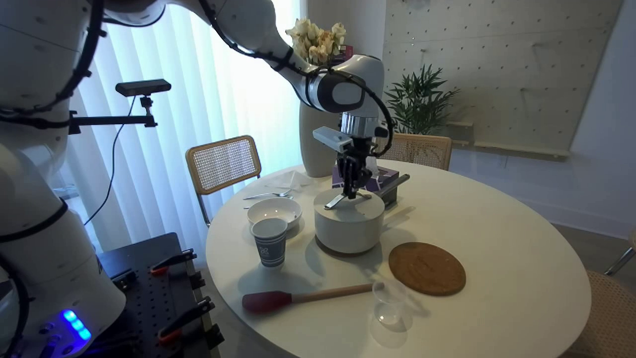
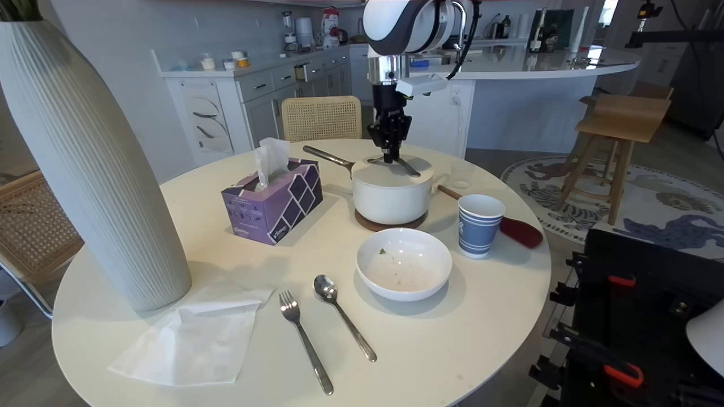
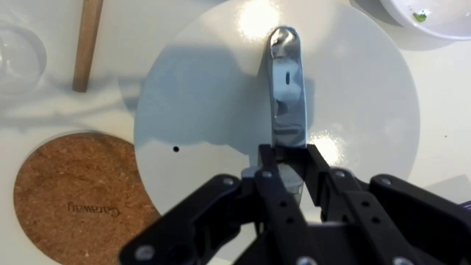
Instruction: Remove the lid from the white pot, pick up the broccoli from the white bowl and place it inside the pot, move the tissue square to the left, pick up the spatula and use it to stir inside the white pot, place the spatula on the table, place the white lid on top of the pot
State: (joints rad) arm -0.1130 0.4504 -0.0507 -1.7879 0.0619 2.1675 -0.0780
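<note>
The white pot (image 1: 348,233) (image 2: 390,203) stands on a brown trivet with its white lid (image 3: 360,92) lying flat on top. My gripper (image 1: 350,194) (image 2: 390,157) (image 3: 290,151) is closed on the lid's silver handle (image 3: 287,84), a finger against each edge. The white bowl (image 1: 293,220) (image 2: 401,291) beside the pot holds only a small green broccoli bit (image 2: 382,251) (image 3: 419,16). Any broccoli inside the pot is hidden by the lid. The tissue square (image 2: 195,345) lies near the vase. The spatula (image 1: 323,294) (image 2: 520,232), with red head and wooden handle, lies on the table.
A blue paper cup (image 1: 271,243) stands by the bowl. A round cork trivet (image 1: 426,268) and a transparent cup (image 1: 387,303) are near the spatula's handle end. A purple tissue box (image 2: 271,198), a fork (image 2: 305,342), a spoon (image 2: 345,319) and a tall vase (image 2: 102,169) are also on the table.
</note>
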